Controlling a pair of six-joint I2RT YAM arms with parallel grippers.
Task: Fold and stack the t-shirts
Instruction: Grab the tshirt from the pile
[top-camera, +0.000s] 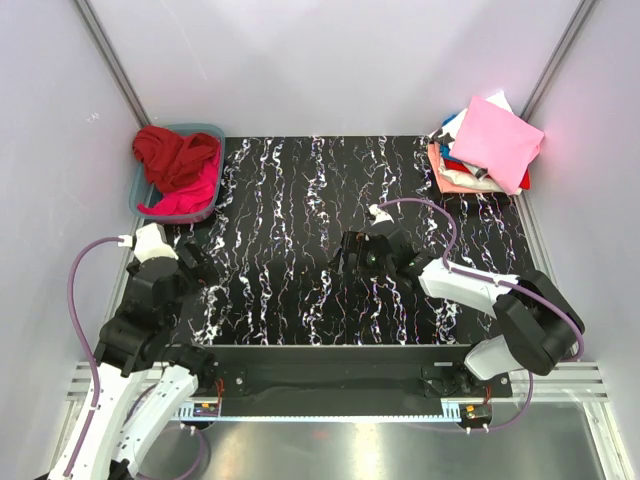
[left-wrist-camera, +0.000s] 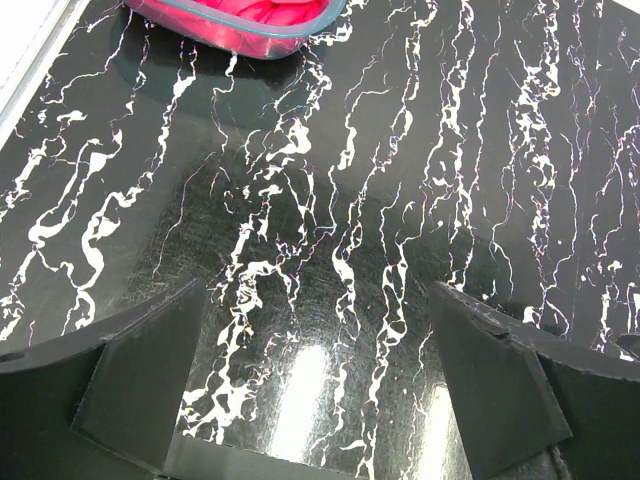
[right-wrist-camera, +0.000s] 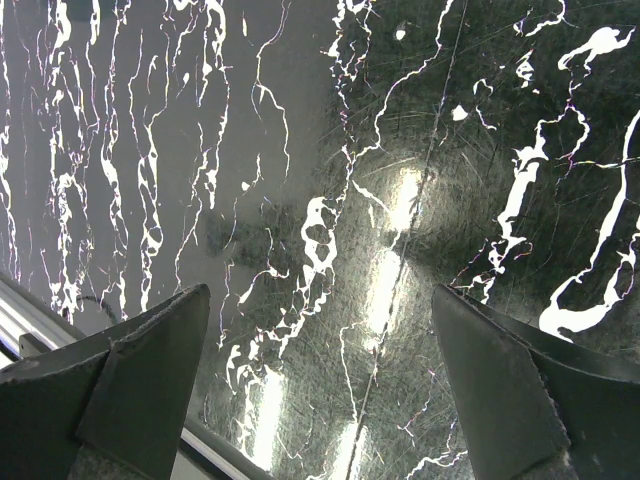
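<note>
1. The translucent blue-grey tub (top-camera: 136, 186) sits on the black, white-veined table (top-camera: 300, 200).
2. A crimson t-shirt (top-camera: 172, 155) lies crumpled inside the tub, heaped over its far rim.
3. A magenta t-shirt (top-camera: 196, 194) lies bunched in the tub too, under and nearer than the crimson one; the left wrist view shows it through the tub wall.
4. A stack of folded t-shirts (top-camera: 487, 150) lies well to the right of the tub, level with it, with a pale pink square on top and salmon, white, blue and red edges below.
5. The left gripper (left-wrist-camera: 315, 335) hangs just on the near side of the tub, jaws spread wide with only bare table between them.
6. The right gripper (right-wrist-camera: 320, 335) hangs well to the right of the tub and nearer, jaws equally wide and holding nothing.
</note>
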